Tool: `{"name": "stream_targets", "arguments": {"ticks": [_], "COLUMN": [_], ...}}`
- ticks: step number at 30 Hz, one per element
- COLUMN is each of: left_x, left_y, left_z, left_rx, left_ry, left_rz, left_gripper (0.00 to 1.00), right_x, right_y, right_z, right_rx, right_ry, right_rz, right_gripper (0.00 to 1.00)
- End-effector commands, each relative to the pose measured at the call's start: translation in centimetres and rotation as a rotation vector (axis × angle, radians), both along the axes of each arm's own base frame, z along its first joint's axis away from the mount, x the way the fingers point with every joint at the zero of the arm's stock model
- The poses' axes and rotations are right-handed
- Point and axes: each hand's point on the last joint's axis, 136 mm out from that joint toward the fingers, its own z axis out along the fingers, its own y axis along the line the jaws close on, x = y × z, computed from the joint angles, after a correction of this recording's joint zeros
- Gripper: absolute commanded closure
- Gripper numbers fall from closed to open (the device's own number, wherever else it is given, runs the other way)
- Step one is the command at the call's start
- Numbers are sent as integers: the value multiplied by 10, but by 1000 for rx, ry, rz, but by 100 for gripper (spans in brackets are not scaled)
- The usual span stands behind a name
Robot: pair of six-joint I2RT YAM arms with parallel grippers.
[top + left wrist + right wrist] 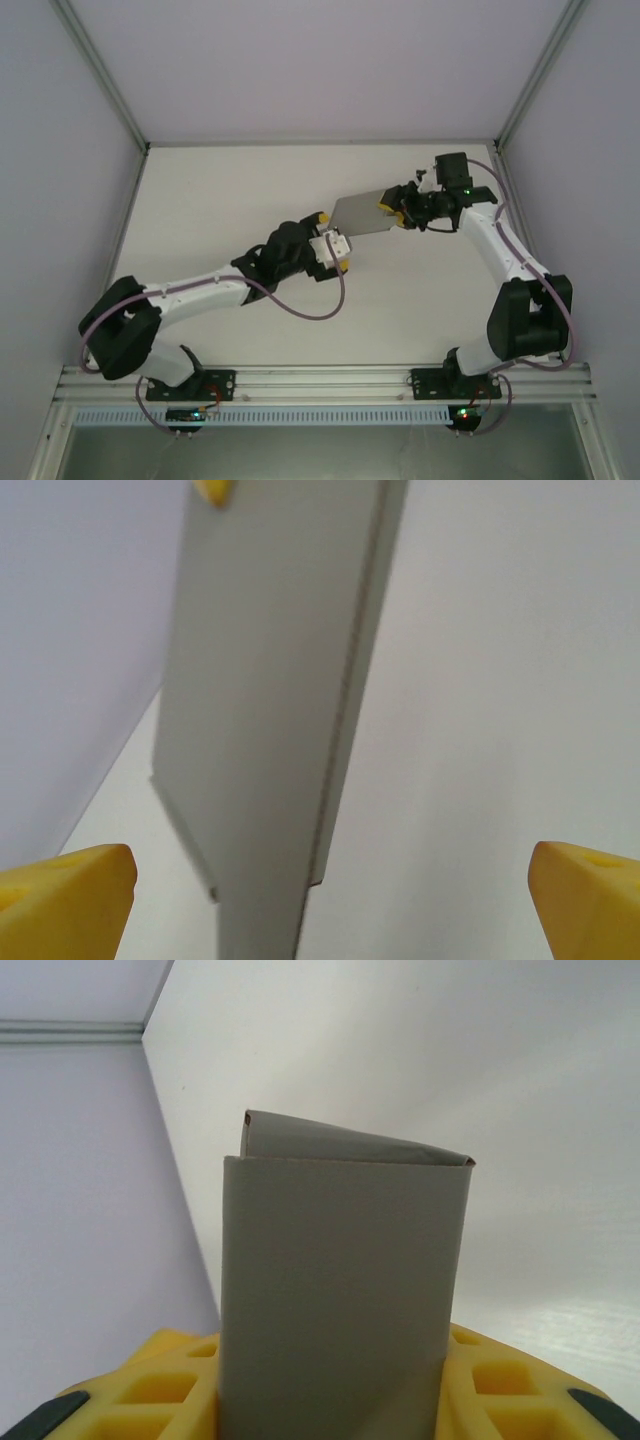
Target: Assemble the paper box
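Top view, my right gripper [395, 210] clamps one end of the paper box [358, 213], my left gripper [334, 241] gaping beside its free end; left wrist, box between my spread fingers [70, 895], untouched; right wrist, seems light, flimsy, so pinch flat faces.

White arm links [200, 290] with black joints [120, 330]; purple cables [310, 312]; yellow fingers [60, 895]

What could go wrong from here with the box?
The right gripper holds the box by one end only, so the thin card may sag or slip. The left gripper is open, with the box edge-on between its fingers; closing there might flatten the partly opened end.
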Motion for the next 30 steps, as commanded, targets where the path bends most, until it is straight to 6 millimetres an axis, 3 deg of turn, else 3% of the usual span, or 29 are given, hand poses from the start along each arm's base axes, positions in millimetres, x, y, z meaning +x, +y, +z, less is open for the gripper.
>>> {"name": "stream_targets", "arguments": {"ticks": [1,4,11,16,19,21,24,26,27,30], "left_x": [17,25,38,43,46,45,42,40,39,32], "left_y": [-6,-8,-5,-1,2,2,2,2,1,1], "left_z": [13,8,13,18,18,18,17,16,16,13], "left_rx": [57,75,86,99,120,122,135,154,157,162], "left_ry": [-92,-125,-213,-290,-308,-311,-305,-281,-258,-167], "left_rz": [16,36,90,111,120,116,98,78,66,5], "left_gripper": [0,0,18,46,53,58,60,61,63,67], "right_x": [-8,-6,-6,-6,-7,-7,-5,1,1,19], "right_y": [11,12,22,26,26,26,23,22,19,14], "right_z": [12,3,-10,-10,-12,-14,-15,-11,-19,-5], "right_rx": [95,132,173,213,225,220,212,219,216,207], "right_ry": [55,86,146,168,177,170,159,130,139,-16], "right_rz": [37,34,71,75,88,98,91,84,66,43], "right_gripper": [62,62,64,64,62,56,55,44,39,20]}}
